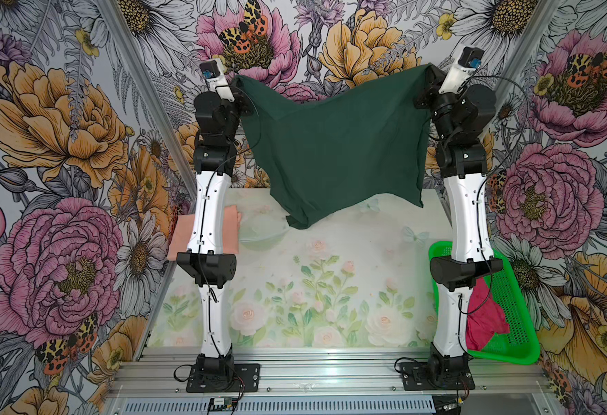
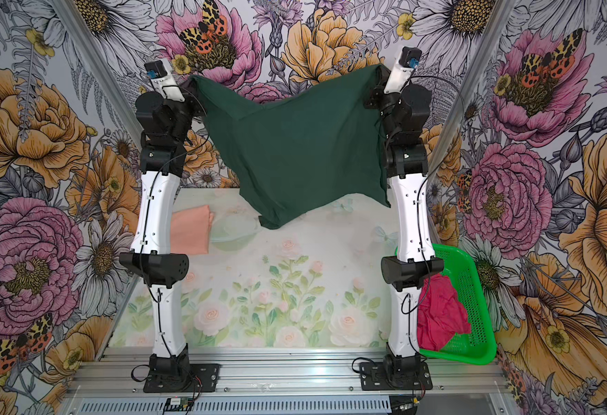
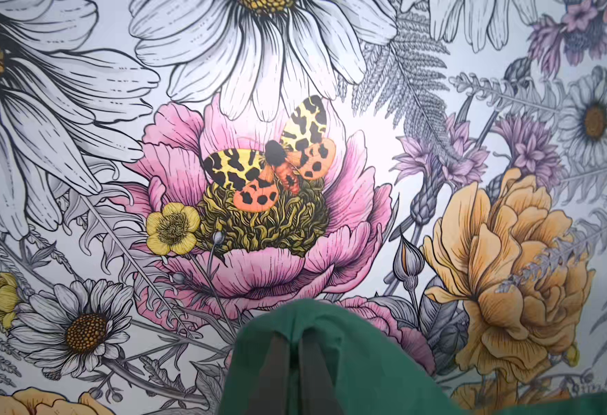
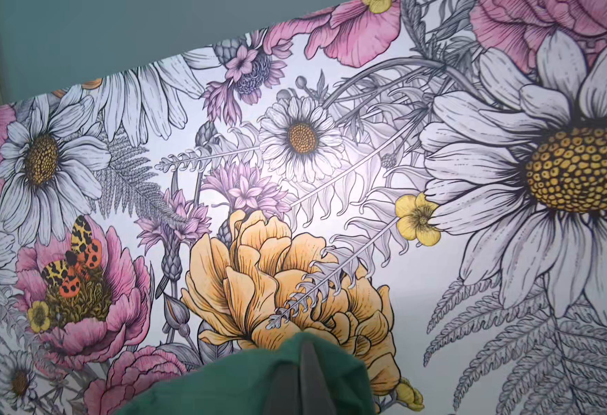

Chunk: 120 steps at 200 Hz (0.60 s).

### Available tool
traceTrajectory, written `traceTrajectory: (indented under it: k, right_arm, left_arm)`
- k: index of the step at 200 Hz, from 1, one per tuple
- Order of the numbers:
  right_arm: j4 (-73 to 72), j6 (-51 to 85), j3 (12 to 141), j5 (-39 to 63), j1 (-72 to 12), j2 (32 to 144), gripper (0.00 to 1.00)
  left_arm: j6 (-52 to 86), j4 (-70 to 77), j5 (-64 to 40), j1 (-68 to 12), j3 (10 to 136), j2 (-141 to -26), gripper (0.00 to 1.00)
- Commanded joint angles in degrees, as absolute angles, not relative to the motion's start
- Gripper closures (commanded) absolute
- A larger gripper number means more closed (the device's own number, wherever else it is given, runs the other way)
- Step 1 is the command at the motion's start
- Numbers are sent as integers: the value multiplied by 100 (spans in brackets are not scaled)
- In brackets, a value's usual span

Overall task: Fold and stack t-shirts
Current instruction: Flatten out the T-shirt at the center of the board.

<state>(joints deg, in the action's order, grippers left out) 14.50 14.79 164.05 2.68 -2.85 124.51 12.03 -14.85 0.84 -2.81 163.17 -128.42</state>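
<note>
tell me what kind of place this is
Likely a robot lab cell staged for laundry folding, not a home: left arm and right arm bolted to an aluminium rail, floral-printed walls boxing in a table, a dark green shirt hanging between the arms.

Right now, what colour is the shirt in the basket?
Crimson-pink shirt, crumpled in the green basket; clearest in a top view.

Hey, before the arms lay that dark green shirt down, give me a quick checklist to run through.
1. Left claw shut on corner of dark green cloth t-shirt: ok.
2. Right claw shut on its other corner: ok.
3. Shirt hanging flat: not ok, top edge sags, bottom bunched.
4. Floral table beneath it bare: ok.
5. Folded peach cloth t-shirt clear of landing spot: ok.
6. Hem off the table: cannot tell.
</note>
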Motion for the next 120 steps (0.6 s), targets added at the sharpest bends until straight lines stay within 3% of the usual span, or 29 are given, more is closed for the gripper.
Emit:
traceTrajectory:
  k: [1, 16, 32, 56, 81, 102, 120]
  right_arm:
    - [92, 2431, 16015, 524, 150, 12478, 100]
    - [-9, 2847, 15808, 936, 311, 12624, 100]
    - [520, 3170, 15355, 1988, 361, 12571, 100]
    - [1497, 2794, 12737, 2736, 43, 11372, 100]
    - [1796, 1747, 9475, 2056, -582, 9741, 100]
    - [2725, 1633, 8077, 1906, -703, 8999, 100]
    - [3362, 1615, 7100, 1899, -727, 8393, 100]
  left_arm:
    - [1981, -708, 417, 376, 16971, -13230, 100]
    - [2518, -779, -244, 642, 16984, -13538, 100]
    - [2288, -1819, -1287, 582, 17086, -13620, 100]
    - [1081, -4500, -1254, -33, 16502, -13112, 100]
    - [650, -5140, -888, -788, 13220, -11666, 100]
    - [733, -5122, -387, -1410, 10800, -10316, 100]
    - [734, -5226, -162, -1823, 9664, -9424, 100]
